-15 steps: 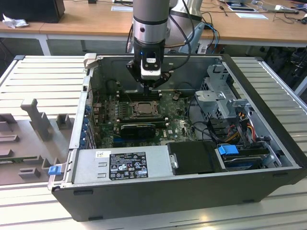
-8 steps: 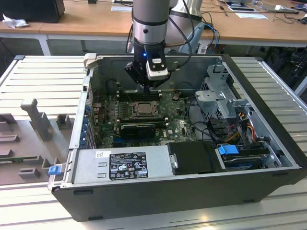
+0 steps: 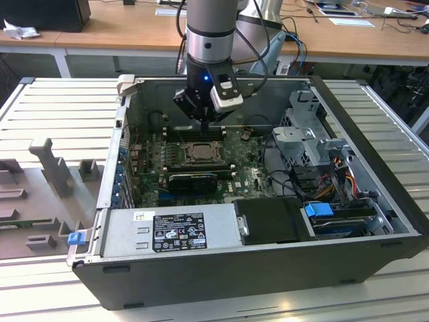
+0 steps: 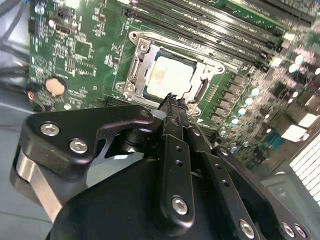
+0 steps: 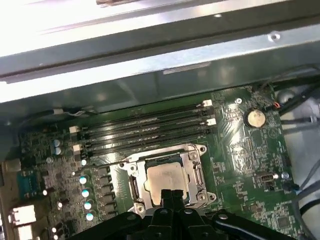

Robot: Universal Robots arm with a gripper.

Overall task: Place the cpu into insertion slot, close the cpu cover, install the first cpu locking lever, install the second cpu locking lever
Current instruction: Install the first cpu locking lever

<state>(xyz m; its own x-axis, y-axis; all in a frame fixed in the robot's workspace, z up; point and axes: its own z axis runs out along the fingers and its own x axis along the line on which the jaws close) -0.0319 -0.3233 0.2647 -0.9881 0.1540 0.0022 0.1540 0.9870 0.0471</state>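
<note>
The cpu (image 5: 166, 177) lies flat in its socket on the green motherboard (image 5: 240, 145), silver-grey top up, also seen in the second wrist view (image 4: 172, 75) and the exterior view (image 3: 200, 151). The cpu cover (image 5: 194, 156) is a silvery frame lying down around it (image 4: 142, 49). My gripper (image 5: 170, 193) hangs just above the socket with its black fingertips pressed together and nothing between them (image 4: 173, 101). In the exterior view the gripper (image 3: 203, 125) stands over the socket's far side. I cannot tell how the locking levers stand.
Long memory slots (image 5: 145, 127) run beside the socket and a coin battery (image 5: 255, 118) sits past them. A long black card (image 3: 193, 180), the power supply (image 3: 171, 230), a drive cage (image 3: 305, 137) and cables (image 3: 335, 178) crowd the open case (image 3: 221, 268).
</note>
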